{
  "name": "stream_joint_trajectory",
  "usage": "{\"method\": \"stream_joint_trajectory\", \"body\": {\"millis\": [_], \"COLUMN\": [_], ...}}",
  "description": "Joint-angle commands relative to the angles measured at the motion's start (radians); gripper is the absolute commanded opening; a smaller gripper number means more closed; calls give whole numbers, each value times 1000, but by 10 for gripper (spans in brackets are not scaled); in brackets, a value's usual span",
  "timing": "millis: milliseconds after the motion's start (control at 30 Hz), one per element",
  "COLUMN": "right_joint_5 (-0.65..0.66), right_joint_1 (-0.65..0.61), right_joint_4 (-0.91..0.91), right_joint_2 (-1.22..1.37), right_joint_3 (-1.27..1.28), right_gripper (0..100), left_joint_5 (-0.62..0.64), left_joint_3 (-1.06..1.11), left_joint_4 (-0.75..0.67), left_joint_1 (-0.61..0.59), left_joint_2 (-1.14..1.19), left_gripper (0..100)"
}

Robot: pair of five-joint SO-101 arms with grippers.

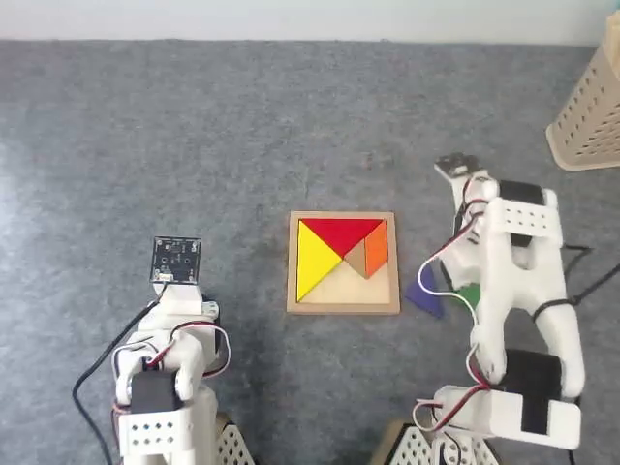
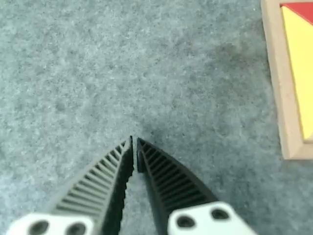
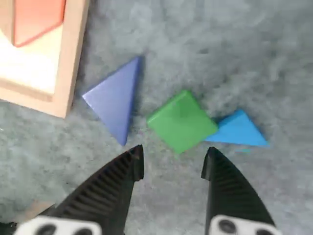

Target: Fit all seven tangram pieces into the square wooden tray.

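Observation:
The square wooden tray (image 1: 344, 308) lies mid-table holding a red triangle (image 1: 341, 232), a yellow triangle (image 1: 314, 263), an orange piece (image 1: 377, 250) and a small brown triangle (image 1: 355, 260); its lower right part is bare wood. Just right of the tray lie a dark blue triangle (image 3: 113, 100), a green square (image 3: 181, 121) and a light blue triangle (image 3: 238, 130) on the carpet. My right gripper (image 3: 172, 159) hovers open just short of the green square. My left gripper (image 2: 134, 143) is shut over bare carpet, left of the tray's edge (image 2: 277, 88).
Grey carpet covers the table. A beige slotted basket (image 1: 593, 107) stands at the far right back. The dark blue triangle (image 1: 425, 291) peeks out beside the right arm (image 1: 518, 291), which covers the other loose pieces from above.

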Motion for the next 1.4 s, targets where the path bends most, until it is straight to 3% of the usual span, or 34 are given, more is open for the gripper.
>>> {"method": "stream_joint_trajectory", "body": {"millis": [0,233,367,600,800,933,1133,1367], "right_joint_5": [17,6,-83,-431,-628,-635,-632,-430], "right_joint_1": [-16,-18,-19,-84,-24,12,13,-2], "right_joint_4": [-81,-148,-188,-231,-269,-222,-211,-206], "right_joint_2": [-58,-58,-56,76,259,334,337,182], "right_joint_3": [57,133,140,135,49,-49,-87,-98], "right_gripper": [210,265,278,278,278,246,80,8], "left_joint_5": [8,8,8,8,8,8,8,8], "left_joint_3": [-12,-12,-12,-12,-12,-12,-12,-12], "left_joint_4": [5,5,5,5,5,5,5,5], "left_joint_1": [3,3,3,3,3,3,3,3], "left_joint_2": [-17,-17,-17,-17,-17,-17,-17,-17], "left_gripper": [12,12,12,12,12,12,12,12]}}
